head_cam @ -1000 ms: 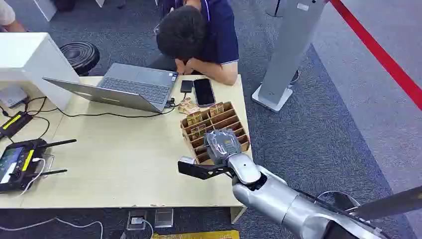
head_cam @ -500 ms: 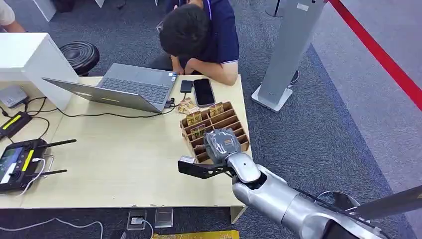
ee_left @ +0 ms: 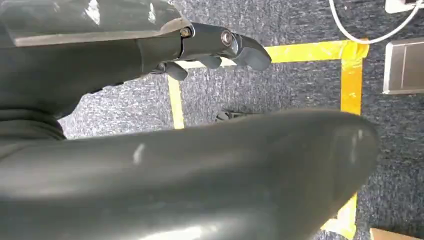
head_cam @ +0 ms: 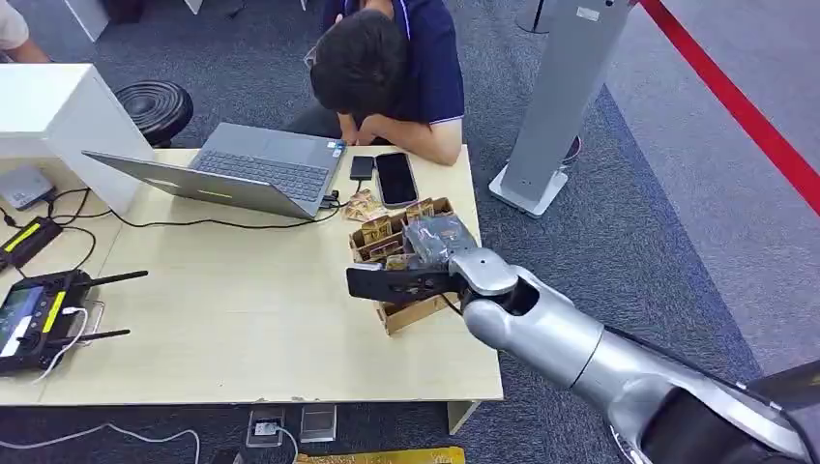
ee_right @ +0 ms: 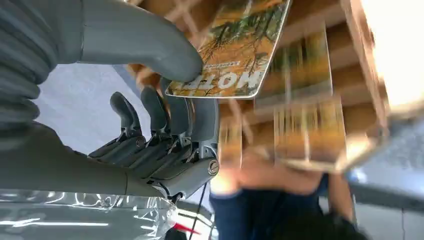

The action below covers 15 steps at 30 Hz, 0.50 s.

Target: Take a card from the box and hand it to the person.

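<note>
Wooden box (head_cam: pixel 411 266) sits at the table's (head_cam: pixel 242 319) right edge, and your right hand (ee_right: pixel 165 125) is over it, thumb and curled fingers (ee_right: pixel 192 117) pinching a card (ee_right: pixel 232 47) by its edge. Box slots look blurry. Left hand (ee_left: pixel 215 47) hangs above carpet, fingers open, holding nothing you can see.

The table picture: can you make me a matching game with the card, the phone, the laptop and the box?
Things:
1. card
2. phone
3. laptop
4. box

States:
A. open, lid up
B. wooden, with slots
C. pinched by the right hand
D. black, lying flat by the person

Pairs: 1-C, 2-D, 3-A, 4-B
</note>
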### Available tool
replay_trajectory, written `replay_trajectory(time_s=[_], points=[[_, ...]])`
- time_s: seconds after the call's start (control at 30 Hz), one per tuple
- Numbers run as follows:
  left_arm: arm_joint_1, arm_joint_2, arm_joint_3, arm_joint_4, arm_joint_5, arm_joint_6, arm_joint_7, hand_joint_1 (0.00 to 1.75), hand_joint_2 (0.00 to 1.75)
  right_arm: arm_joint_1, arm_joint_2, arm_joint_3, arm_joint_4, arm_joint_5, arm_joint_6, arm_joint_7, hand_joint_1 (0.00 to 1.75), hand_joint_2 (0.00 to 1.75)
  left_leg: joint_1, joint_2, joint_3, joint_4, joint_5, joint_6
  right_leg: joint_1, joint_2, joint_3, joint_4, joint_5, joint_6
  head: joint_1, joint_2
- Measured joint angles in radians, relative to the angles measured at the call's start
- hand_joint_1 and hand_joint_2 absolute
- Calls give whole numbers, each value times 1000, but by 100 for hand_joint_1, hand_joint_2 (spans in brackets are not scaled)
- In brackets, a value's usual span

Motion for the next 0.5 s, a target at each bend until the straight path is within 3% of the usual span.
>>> replay_trajectory(time_s=[0.17,0.33,0.43,0.5], points=[[7,0,0,0,8,0,-2,0,0,-36,-28,-28,-126,17,-39,35,140,175,0,0,0,0,0,0,0,0,0,0,0,0,-1,0],[6,0,0,0,7,-2,1,0,0,-41,-30,-37,-194,76,-94,16,140,175,0,0,0,0,0,0,0,0,0,0,0,0,-2,0],[1,-2,0,0,0,-4,3,0,0,-32,-18,-40,-197,160,-233,-45,140,175,0,0,-1,0,0,0,0,0,0,0,0,0,-2,0],[-5,-5,0,0,-7,-10,6,0,0,-23,3,-48,-168,233,-390,-107,140,175,0,-1,-1,0,0,0,0,-1,0,0,0,0,-1,0]])
